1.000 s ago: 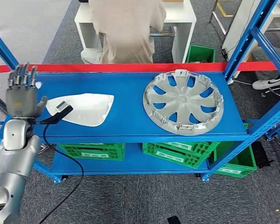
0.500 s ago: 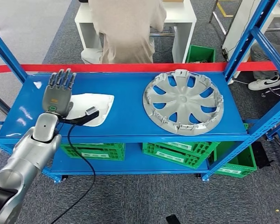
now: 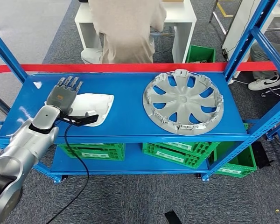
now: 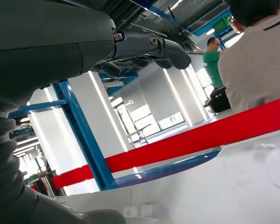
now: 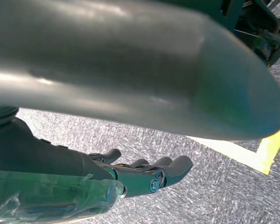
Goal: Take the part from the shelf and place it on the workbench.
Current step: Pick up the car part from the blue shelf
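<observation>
Left hand (image 3: 63,97) moved further over the white part (image 3: 91,106) than half a second ago, fingers spread flat, nothing grasped; part lying near the shelf's (image 3: 131,123) left front edge; right hand (image 5: 142,175) hanging released above floor; silver wheel cover (image 3: 183,102) toward the right end; seated person (image 3: 126,28) beyond the red tape (image 3: 131,67).

The shelf (image 3: 131,121) is blue painted metal, smooth with a slight sheen and pale glints near its left end. The white part (image 3: 93,105) looks like smooth moulded plastic, matt to satin; in the left wrist view its surface (image 4: 216,186) reads pale and even. The wheel cover (image 3: 183,101) is silver-grey plastic with a dull metallic finish. The left hand (image 3: 63,95) has dark matt fingers, and its arm (image 3: 22,149) is brushed silver metal. The crates (image 3: 93,151) below are glossy green plastic. The floor (image 3: 138,200) is rough grey carpet. The right hand (image 5: 145,175) has dark, faintly glossy fingers.
</observation>
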{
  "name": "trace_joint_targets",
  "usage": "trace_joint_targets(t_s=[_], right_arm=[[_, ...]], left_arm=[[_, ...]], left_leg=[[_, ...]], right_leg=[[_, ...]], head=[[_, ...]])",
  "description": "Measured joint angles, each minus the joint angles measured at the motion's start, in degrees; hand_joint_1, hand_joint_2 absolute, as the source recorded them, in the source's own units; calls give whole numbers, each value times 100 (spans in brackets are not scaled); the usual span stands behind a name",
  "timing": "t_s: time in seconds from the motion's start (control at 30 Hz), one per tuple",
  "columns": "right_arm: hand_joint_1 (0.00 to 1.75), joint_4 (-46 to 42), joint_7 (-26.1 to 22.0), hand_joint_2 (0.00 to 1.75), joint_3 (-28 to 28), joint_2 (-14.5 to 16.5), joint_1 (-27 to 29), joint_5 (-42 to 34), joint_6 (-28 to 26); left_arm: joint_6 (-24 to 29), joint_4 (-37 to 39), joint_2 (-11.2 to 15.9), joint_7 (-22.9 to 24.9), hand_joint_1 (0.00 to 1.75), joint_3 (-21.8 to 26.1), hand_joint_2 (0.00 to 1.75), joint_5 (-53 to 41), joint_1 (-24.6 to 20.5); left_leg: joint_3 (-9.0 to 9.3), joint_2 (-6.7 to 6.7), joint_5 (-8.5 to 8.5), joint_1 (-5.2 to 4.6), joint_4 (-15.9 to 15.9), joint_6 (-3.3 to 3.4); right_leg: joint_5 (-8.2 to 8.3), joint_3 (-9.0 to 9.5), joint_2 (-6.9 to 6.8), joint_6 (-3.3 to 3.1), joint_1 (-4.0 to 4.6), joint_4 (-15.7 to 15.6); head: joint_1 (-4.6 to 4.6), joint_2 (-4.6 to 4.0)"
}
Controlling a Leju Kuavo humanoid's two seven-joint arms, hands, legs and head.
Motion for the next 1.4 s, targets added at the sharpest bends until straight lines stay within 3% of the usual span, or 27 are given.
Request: trace_joint_targets(t_s=[0.3,0.67,1.17,1.4], right_arm=[[0,-7,-1,0,2,0,-25,60,67],[0,-9,17,0,2,0,-27,114,71],[0,-13,15,0,2,0,-29,111,73],[0,-15,0,0,-8,0,-21,92,46]], left_arm=[[-1285,292,-93,-771,0,42,175,524,-26],[-1788,453,-212,-918,0,110,175,660,-53],[-1997,494,-244,-934,0,154,175,745,-103],[-1496,495,-217,-689,0,219,175,777,-128]], left_leg=[[-1,-1,0,0,0,0],[10,-1,-1,-1,0,1],[29,-1,-1,-1,0,1],[28,-1,1,0,0,1]], right_leg=[[0,1,-1,0,0,0],[0,13,0,0,-1,0],[0,34,0,0,0,0],[0,30,0,0,1,0]], head=[[-1,0],[-1,0],[0,0],[-1,0]])
